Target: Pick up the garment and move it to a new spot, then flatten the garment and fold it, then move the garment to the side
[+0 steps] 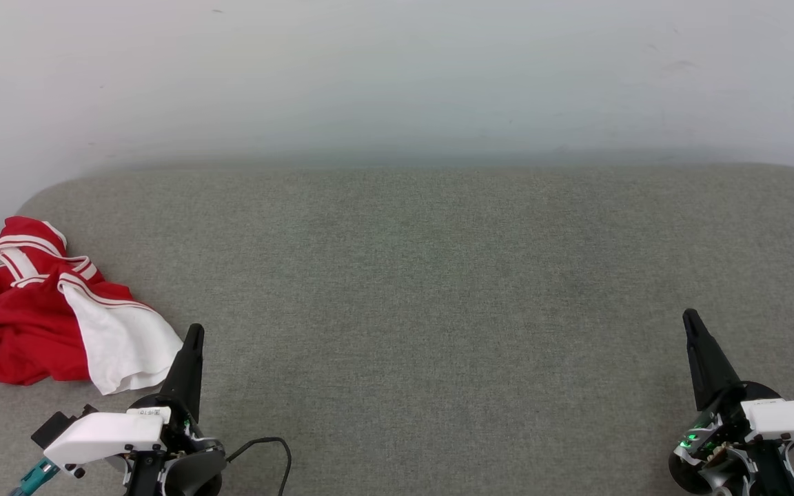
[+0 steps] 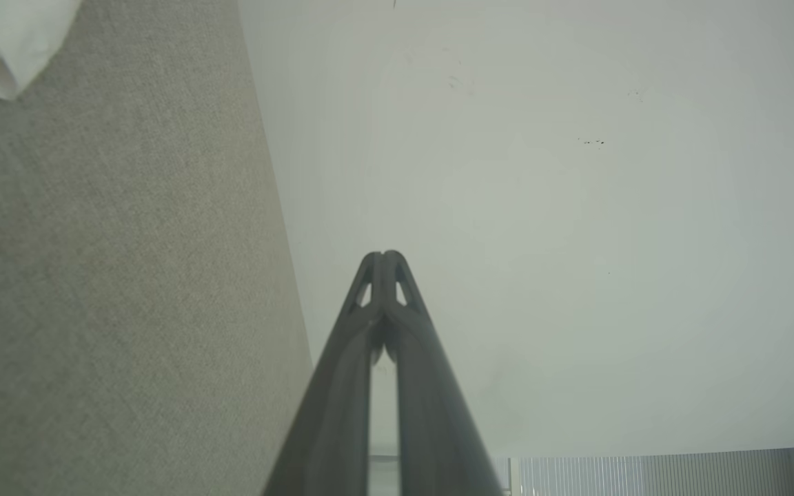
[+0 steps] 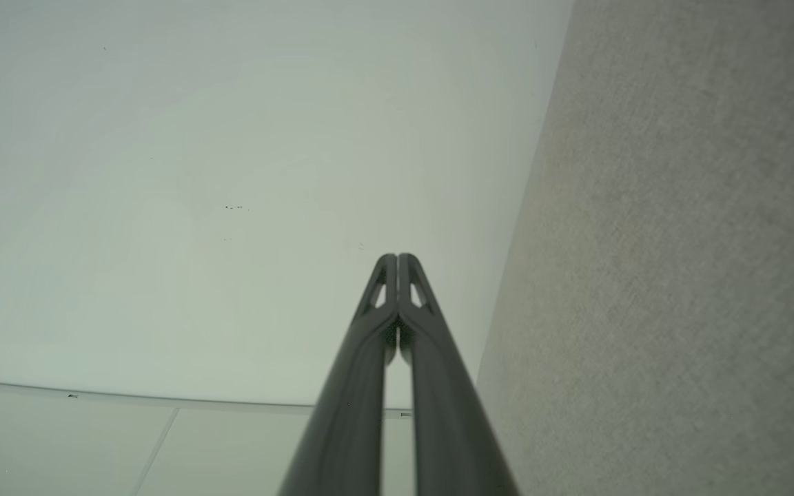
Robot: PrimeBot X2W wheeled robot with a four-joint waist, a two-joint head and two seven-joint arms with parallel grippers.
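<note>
Red garment (image 1: 25,324) lies crumpled near the closed, empty left tool (image 1: 195,332), right tool (image 1: 690,317) likewise closed; the left should open wide, then pinch a thick fold.

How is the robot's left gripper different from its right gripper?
The left gripper sits close to the crumpled red and white garment; the right gripper is far from it. The left gripper has a black cable curling beside it; the right gripper has green lights at its base. Both are shut, empty and above the grey surface.
</note>
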